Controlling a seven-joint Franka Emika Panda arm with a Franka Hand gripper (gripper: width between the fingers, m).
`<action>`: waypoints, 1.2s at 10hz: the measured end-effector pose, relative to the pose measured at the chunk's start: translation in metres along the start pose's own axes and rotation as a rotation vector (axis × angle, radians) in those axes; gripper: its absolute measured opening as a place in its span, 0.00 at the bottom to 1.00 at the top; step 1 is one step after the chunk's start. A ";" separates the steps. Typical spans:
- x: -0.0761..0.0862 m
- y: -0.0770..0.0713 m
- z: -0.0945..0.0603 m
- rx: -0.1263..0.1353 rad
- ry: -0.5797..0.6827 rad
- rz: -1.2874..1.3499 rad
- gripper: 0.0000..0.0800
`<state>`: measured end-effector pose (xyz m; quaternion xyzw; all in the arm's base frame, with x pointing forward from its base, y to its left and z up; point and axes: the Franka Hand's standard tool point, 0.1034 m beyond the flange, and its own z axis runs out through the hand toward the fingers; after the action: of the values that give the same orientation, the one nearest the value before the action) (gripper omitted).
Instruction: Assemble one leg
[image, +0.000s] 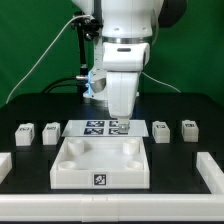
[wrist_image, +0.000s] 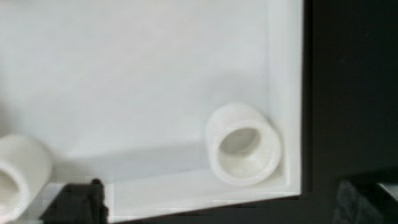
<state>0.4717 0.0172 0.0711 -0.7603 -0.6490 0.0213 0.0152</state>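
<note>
The white socketed tray (image: 70, 178) is lying just behind the white frame. I'm seeing the tool (image: 121, 125) hovering near its far edge, jaws spread wide, gripping nothing.

A robotics lab: green backdrop (image: 192, 58); black table (image: 28, 202); tagged marker board (image: 84, 127)

The arm (image: 125, 70) has glossy white rounded housings, separated by a silver joint band (image: 125, 41). Below that band shows a blue glow (image: 93, 86). The claw (image: 121, 122) has dark fingers (wrist_image: 75, 203).
</note>
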 end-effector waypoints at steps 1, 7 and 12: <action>0.000 0.000 0.000 0.000 0.000 0.000 0.81; -0.031 -0.017 0.026 0.007 0.010 -0.152 0.81; -0.040 -0.030 0.057 0.052 0.019 -0.128 0.81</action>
<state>0.4332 -0.0175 0.0167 -0.7169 -0.6952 0.0300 0.0426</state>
